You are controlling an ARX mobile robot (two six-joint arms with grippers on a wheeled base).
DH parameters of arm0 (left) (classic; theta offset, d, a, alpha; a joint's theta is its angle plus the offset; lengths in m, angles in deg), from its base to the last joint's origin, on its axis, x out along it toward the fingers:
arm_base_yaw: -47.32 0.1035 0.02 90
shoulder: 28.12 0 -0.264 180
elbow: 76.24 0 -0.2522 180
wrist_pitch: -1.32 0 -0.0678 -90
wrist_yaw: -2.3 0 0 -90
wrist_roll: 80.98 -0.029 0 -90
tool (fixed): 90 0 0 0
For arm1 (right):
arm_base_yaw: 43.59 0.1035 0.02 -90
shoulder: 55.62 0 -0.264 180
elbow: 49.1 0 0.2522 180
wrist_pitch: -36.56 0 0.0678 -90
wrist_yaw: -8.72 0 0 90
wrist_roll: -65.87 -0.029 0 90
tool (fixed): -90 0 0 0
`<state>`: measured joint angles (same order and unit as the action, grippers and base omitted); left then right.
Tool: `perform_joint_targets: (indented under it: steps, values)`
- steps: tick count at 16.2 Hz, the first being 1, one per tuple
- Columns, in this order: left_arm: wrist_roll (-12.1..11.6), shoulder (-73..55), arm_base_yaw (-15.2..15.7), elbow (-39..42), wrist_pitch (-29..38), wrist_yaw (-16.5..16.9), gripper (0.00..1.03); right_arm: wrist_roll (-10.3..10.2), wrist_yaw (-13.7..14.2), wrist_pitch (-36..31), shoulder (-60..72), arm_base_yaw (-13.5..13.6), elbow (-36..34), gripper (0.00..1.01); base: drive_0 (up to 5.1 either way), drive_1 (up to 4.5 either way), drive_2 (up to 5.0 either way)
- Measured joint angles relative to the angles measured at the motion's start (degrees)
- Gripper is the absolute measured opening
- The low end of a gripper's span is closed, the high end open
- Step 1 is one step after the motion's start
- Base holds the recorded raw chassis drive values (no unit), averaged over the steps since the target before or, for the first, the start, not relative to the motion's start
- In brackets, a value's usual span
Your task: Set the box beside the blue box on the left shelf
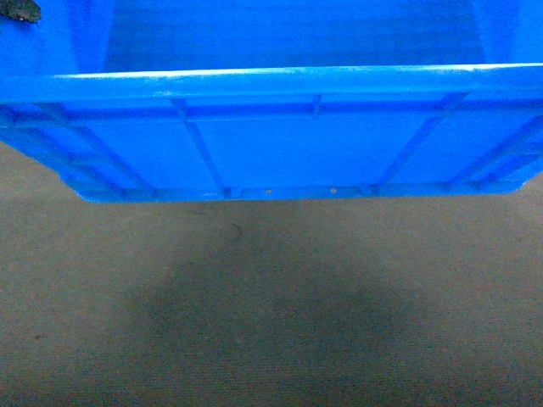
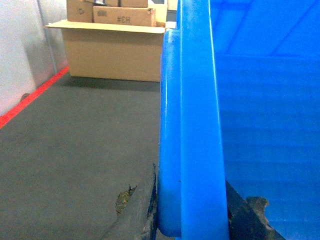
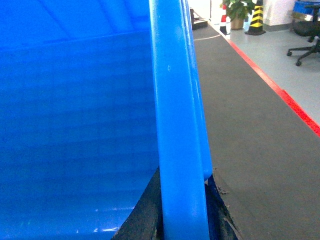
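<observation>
The blue crate (image 1: 280,144) fills the upper half of the head view, held off the ground above the dark grey carpeted floor (image 1: 271,322), where its shadow falls directly beneath it. Its near long side faces the camera, showing the thick rim across the top and vertical and diagonal ribs below; the smooth inner walls show above the rim. No shelf is in sight in any view.

The left tool (image 2: 192,220) straddles the crate's left rim: one dark, worn finger (image 2: 137,210) lies against the outer side of the rim and the other finger (image 2: 247,217) sits inside against the inner wall, so the tool is pinching the rim between them. In the head view a scrap of dark material at the top left corner may be part of this tool, but it is too small to tell.

The right tool (image 3: 182,215) grips the opposite rim in the same way, with a dark finger (image 3: 145,210) inside the crate and another on the outer side, pressed onto the rim.

Far off on the left, stacked cardboard boxes (image 2: 112,35) stand by a pale wall, with a red floor line (image 2: 30,97) running along it. On the right, another red line (image 3: 280,90) borders the carpet; beyond it are a potted plant (image 3: 237,10), a yellow-and-black striped post (image 3: 256,17) and an office chair (image 3: 307,37).
</observation>
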<state>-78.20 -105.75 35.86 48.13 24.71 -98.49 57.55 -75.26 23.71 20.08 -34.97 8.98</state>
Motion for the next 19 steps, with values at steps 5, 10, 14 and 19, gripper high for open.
perform_joint_targets:
  steps: [5, 10, 14, 19]
  values:
    - [0.02, 0.00, -0.02, 0.00, 0.15, 0.02, 0.20, 0.00, 0.17, -0.02, 0.00, -0.02, 0.00, 0.15, -1.7, -1.67, -1.7]
    - [0.02, 0.00, -0.02, 0.00, 0.17, 0.02, 0.20, 0.00, 0.17, -0.02, 0.00, -0.02, 0.00, 0.15, -1.6, -1.63, -1.6]
    - [0.00, 0.00, -0.02, 0.00, 0.15, 0.02, 0.20, 0.00, 0.17, -0.02, 0.00, -0.02, 0.00, 0.15, -1.5, -1.51, -1.5]
    - [0.04, 0.00, -0.02, 0.00, 0.15, 0.02, 0.20, 0.00, 0.20, -0.02, 0.00, -0.02, 0.00, 0.15, -1.6, -1.58, -1.6]
